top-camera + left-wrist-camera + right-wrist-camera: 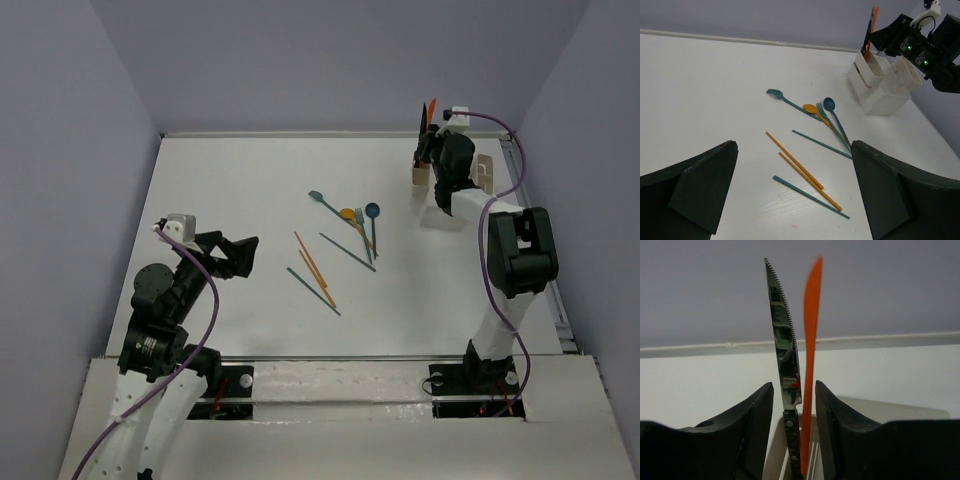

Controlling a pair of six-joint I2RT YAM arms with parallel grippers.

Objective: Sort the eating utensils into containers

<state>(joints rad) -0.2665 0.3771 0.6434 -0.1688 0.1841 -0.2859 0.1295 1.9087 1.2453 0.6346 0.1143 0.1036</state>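
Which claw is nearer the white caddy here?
Right. The right claw is at the caddy, straddling the knife and orange utensil standing in an end cup. The left claw hangs open far across the table, loose utensils lying between it and the caddy.

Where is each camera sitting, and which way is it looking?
Top external: high behind the arms, looking down on the white table; left gripper and right gripper both show.
Left wrist: low on the left arm, looking across scattered thin plastic utensils toward the white plastic caddy; its dark fingers show.
Right wrist: at the caddy, facing the far wall; its fingers flank a serrated grey-bladed knife.
Shared: top and left wrist both see utensils and caddy.
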